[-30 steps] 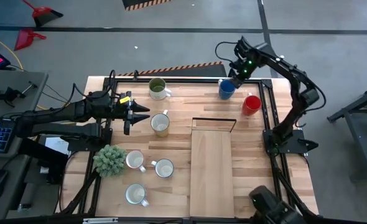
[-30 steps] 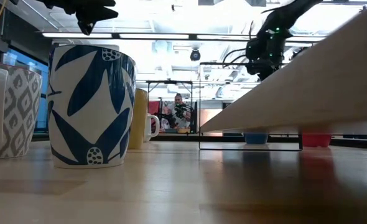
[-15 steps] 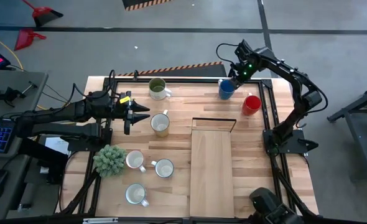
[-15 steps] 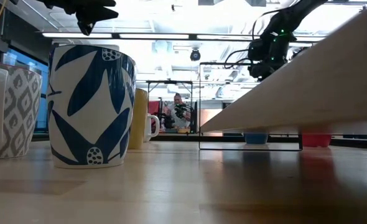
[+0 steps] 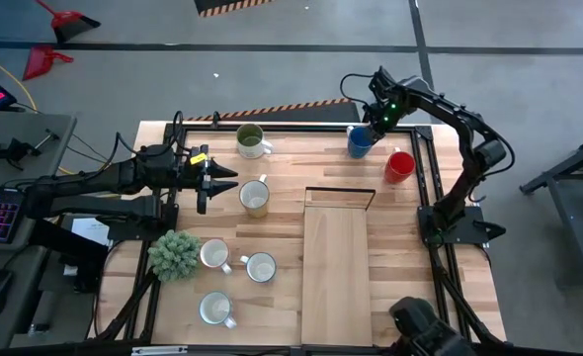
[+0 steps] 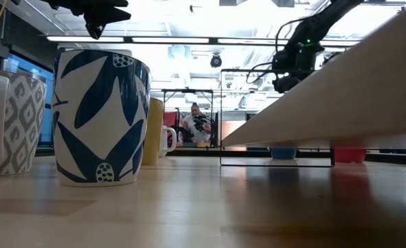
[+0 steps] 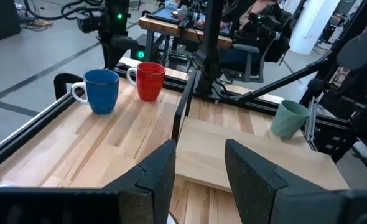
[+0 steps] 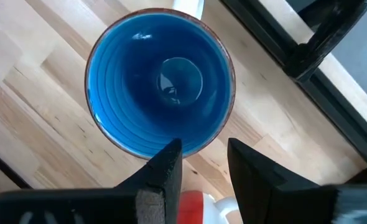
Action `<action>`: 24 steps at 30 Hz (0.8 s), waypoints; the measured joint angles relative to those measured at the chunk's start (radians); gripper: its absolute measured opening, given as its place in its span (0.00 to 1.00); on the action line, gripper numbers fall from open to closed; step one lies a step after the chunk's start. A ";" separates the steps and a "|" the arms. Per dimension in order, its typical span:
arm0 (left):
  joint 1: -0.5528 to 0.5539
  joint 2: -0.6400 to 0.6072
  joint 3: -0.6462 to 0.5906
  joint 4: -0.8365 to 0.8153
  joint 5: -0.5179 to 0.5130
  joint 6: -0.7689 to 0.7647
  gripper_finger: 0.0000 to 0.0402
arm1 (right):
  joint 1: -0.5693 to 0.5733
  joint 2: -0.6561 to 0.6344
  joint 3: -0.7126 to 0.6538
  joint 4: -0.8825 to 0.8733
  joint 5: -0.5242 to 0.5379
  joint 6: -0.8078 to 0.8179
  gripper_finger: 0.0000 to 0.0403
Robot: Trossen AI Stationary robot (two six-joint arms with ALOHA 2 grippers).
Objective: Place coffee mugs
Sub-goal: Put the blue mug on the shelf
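Right gripper I see hovering over the blue mug at the table's far edge, fingers apart, empty; red mug beside. Left gripper open, waiting near the cream mug.

— What sits on the wooden table?
— A raised board at centre. Beyond its far end, toward the right arm's side: a blue mug and red mug.
— On the board's other side?
— An olive mug, four pale mugs, a bushy plant.
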 joint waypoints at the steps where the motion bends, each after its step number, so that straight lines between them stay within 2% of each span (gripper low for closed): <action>1: 0.000 0.000 0.000 0.000 0.000 0.000 0.32 | 0.000 0.004 0.000 -0.001 0.000 0.003 0.27; 11: 0.000 0.000 0.000 -0.001 0.000 0.000 0.32 | 0.000 0.015 0.000 0.011 0.001 -0.017 0.27; 24: 0.001 0.000 0.000 -0.010 0.000 -0.001 0.32 | 0.016 0.015 0.000 0.008 -0.043 -0.204 0.27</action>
